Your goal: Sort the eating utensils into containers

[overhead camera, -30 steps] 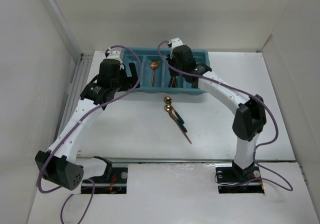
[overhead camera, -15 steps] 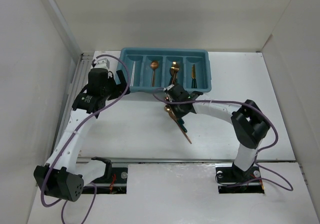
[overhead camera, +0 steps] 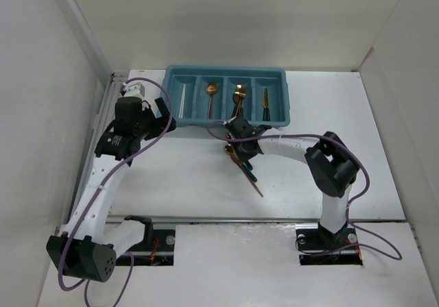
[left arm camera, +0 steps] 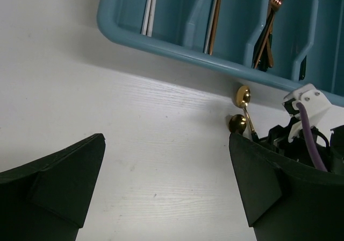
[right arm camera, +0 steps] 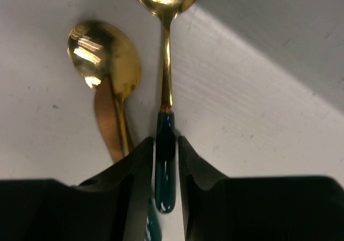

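The teal tray [overhead camera: 226,123] stands at the back of the table and also shows in the left wrist view [left arm camera: 161,41]. It holds white chopsticks [overhead camera: 183,101], a spoon [overhead camera: 211,93], forks [overhead camera: 238,98] and a knife [overhead camera: 265,105], one kind per compartment. A few utensils [overhead camera: 250,177] lie on the table in front of it. My right gripper [right arm camera: 165,155] is down on them, its fingers closed on either side of the dark green handle of a gold spoon [right arm camera: 167,90]. A second gold spoon [right arm camera: 105,58] lies just left. My left gripper [left arm camera: 166,182] is open and empty over bare table.
A copper utensil [right arm camera: 106,123] lies under the second spoon. The two spoon bowls [left arm camera: 242,110] lie close to the tray's front wall. White walls enclose the table on the left, back and right.
My right gripper has left the tray and come down onto the utensils on the table. My left gripper has drawn back from the tray's left end toward the left.
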Motion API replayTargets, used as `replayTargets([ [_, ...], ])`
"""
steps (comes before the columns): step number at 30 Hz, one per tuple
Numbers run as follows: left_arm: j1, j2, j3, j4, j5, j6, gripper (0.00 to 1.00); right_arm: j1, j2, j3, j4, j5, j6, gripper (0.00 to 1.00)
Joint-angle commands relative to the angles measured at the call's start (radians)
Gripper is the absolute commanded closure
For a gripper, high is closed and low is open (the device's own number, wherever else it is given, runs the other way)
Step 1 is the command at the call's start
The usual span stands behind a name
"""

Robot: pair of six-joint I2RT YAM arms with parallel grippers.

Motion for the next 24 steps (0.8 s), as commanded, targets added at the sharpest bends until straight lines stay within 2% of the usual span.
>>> replayTargets([
  [1,0.004,-0.03,-0.008,0.021,0.016,-0.01,0.0,-0.035,0.003,0.035,0.062,0.004,0.003,0.69],
  [9,0.013,-0.03,-0.008,0.021,0.025,-0.01,0.0,-0.035,0.069,0.037,0.062,-0.037,-0.007,0.68],
  [11,0.013,-0.03,-0.008,0.021,0.025,-0.01,0.0,-0.035,0.069,0.024,0.062,-0.048,-0.017,0.75],
  [12,0.013,-0.03,-0.008,0.021,0.025,-0.01,0.0,-0.035,0.069,0.024,0.062,-0.048,-0.017,0.85],
  [14,0.013,-0.03,-0.008,0.021,0.025,-0.01,0.0,-0.035,0.069,0.024,0.062,-0.048,-0.031,0.99],
  [21,0.013,-0.03,-0.008,0.021,0.025,-0.01,0.0,-0.002,-0.009,0.087,-0.016,0.087,-0.138,1.0],
  [24,0.023,-0.03,-0.008,0.03,0.016,-0.001,0.0,0.008,-0.095,0.133,-0.041,0.109,-0.163,1.0],
])
